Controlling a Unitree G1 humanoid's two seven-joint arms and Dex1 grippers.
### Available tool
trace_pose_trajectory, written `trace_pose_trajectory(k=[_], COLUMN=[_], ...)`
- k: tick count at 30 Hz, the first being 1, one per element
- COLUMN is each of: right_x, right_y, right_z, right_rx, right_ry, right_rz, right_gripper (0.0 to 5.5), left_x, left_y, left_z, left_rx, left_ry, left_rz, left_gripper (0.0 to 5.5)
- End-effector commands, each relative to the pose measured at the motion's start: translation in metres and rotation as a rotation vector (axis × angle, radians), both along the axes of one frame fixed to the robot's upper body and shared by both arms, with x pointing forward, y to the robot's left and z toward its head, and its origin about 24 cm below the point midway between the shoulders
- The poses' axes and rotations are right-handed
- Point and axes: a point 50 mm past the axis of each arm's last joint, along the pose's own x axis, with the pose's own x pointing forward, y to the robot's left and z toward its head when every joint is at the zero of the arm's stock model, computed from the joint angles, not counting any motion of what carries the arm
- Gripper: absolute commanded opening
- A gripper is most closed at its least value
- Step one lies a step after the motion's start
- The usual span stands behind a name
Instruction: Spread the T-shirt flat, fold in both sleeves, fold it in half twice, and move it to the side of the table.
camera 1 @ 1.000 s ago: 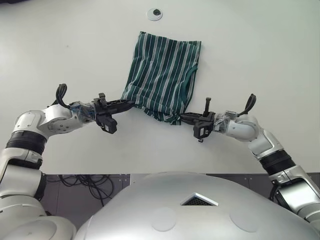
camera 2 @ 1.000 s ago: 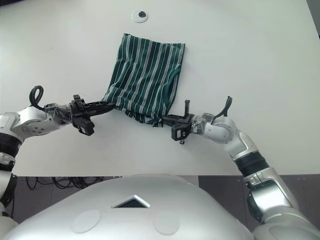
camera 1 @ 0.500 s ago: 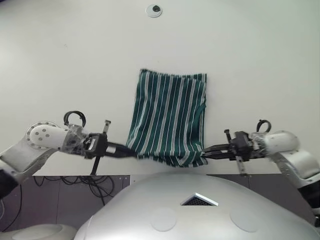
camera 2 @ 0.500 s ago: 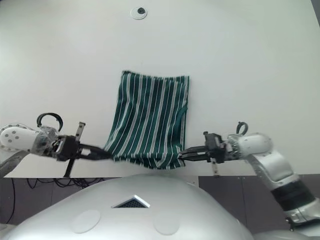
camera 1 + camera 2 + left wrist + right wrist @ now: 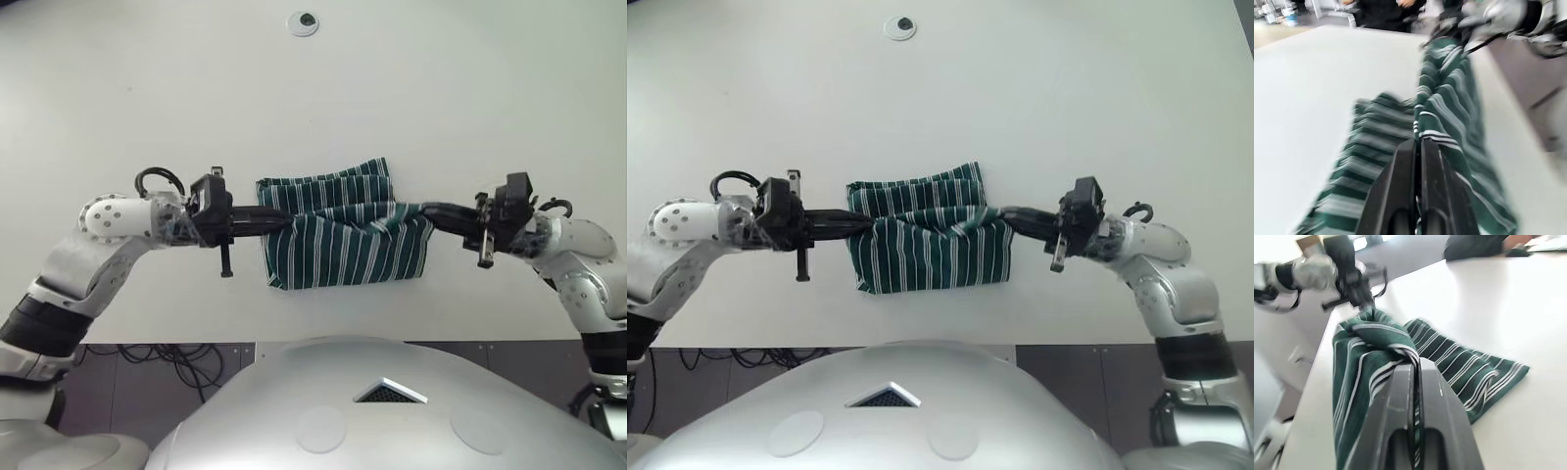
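Observation:
The green T-shirt [image 5: 343, 245] with white stripes hangs doubled over between my two grippers, low over the near part of the white table [image 5: 441, 88]. My left gripper [image 5: 286, 222] is shut on its left upper corner, and the cloth [image 5: 1449, 112] is pinched between the black fingers [image 5: 1422, 196]. My right gripper [image 5: 419, 209] is shut on the right upper corner, where the striped fabric [image 5: 1376, 357] bunches at the fingertips. The lifted front layer drapes down toward me, and the far part of the shirt [image 5: 921, 188] lies behind it on the table.
A small round white fitting [image 5: 303, 23] with a dark centre sits in the tabletop at the far middle. The table's near edge [image 5: 147, 338] runs just in front of the hanging cloth. Cables [image 5: 167, 357] lie on the floor below.
Both grippers, holding the shirt's near corners, have risen and moved away from me over the shirt. The near half now folds toward the far half, so the cloth looks half as long.

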Motion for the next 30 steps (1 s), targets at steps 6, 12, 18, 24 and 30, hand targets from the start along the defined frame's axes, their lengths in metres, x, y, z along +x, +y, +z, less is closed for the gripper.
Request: trace_pose_trajectory(k=[6,12,18,24,30], right_x=[0.026,0.048,0.061,0.022,-0.009], right_y=[0.013,0.008,0.003,0.074,0.127], right_z=[-0.004,-0.013,-0.004,0.007,-0.053], right_rx=[-0.045,-0.143,-0.100,-0.002,-0.253], right_ry=[-0.017,-0.054,-0.129,-0.232,-0.138], right_rz=[-0.138,-0.314,-0.452,-0.114,0.107], right_gripper=[0.00,0.71,1.31,1.31,1.31], left_x=[0.024,0.031,0.050,0.075,0.070], left_y=[0.022,0.021,0.035,0.057,0.027], left_z=[-0.014,-0.012,-0.021,-0.002,0.036], left_rx=[0.130,0.132,0.229,0.143,-0.502], left_ry=[-0.054,-0.085,-0.086,-0.285,-0.676], left_rz=[0.142,0.198,0.396,0.712,1.143], left_gripper=[0.01,0.51,0.90,0.90,0.90])
